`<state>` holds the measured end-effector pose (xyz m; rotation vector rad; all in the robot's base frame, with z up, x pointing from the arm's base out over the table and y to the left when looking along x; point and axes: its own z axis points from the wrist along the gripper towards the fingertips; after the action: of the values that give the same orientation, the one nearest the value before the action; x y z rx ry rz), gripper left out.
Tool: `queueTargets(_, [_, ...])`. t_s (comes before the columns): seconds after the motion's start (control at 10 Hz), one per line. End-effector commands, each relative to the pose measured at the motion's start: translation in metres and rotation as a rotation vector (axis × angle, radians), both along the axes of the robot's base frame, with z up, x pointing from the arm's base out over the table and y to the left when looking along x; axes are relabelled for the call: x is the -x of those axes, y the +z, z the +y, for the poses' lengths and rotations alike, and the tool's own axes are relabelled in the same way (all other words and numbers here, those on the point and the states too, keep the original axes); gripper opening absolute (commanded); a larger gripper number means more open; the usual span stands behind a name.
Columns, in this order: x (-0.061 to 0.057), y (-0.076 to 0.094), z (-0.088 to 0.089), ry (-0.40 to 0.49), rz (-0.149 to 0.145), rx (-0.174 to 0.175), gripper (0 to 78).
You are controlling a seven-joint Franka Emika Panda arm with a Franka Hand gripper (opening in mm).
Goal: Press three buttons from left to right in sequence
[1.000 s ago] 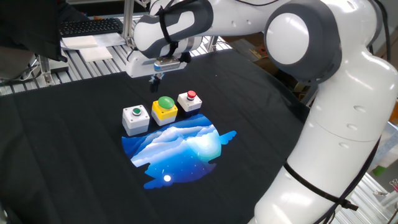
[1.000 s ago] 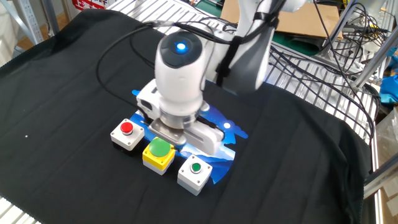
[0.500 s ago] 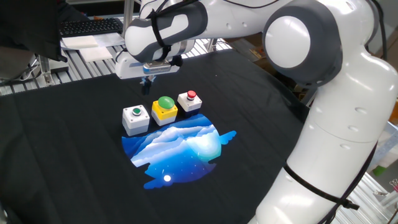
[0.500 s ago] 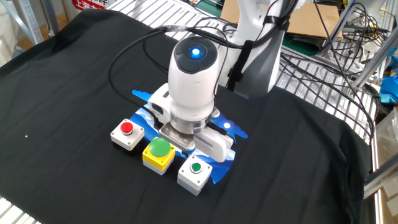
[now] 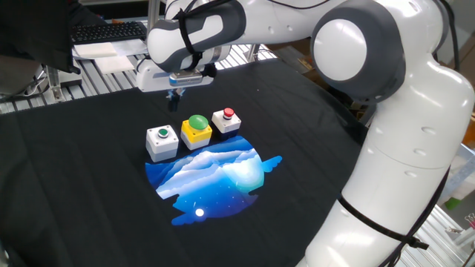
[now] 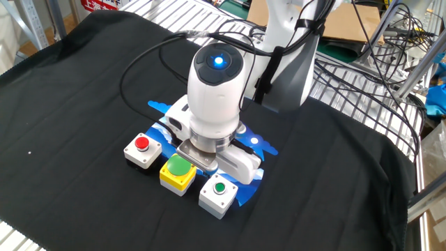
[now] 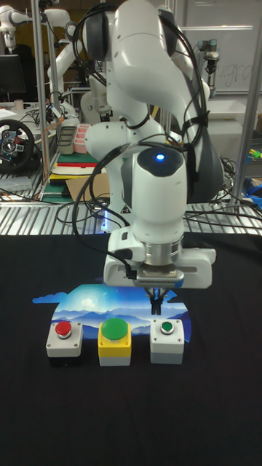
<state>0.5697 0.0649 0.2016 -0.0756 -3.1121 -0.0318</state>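
The fingertips (image 7: 156, 304) are seen pressed together, pointing down, with nothing held between them. The gripper (image 5: 174, 99) is held in the air above the cloth, above the row of boxes and clear of all three. The grey-white box (image 5: 162, 142), the yellow box (image 5: 196, 130) and the white box (image 5: 226, 121) are set side by side in a line. They rest on a black cloth (image 5: 89, 193), at the edge of a blue printed patch (image 5: 215, 178).
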Motion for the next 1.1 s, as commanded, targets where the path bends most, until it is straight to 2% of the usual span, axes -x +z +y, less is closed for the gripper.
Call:
queueTargets(0.1, [-0.0014,0.0016,0.0015,-0.018,-0.012,0.006,0.0])
queueTargets(0.4, [-0.0025,0.0022,0.0014,-0.013,-0.026,0.02,0.0])
queueTargets(0.9, [-0.0012,0.004,0.0033,-0.013,-0.03,0.02,0.0])
queueTargets(1.0, [-0.0012,0.004,0.0033,-0.013,-0.03,0.02,77.5])
queueTargets(1.1, [-0.0012,0.004,0.0033,-0.013,-0.03,0.02,77.5])
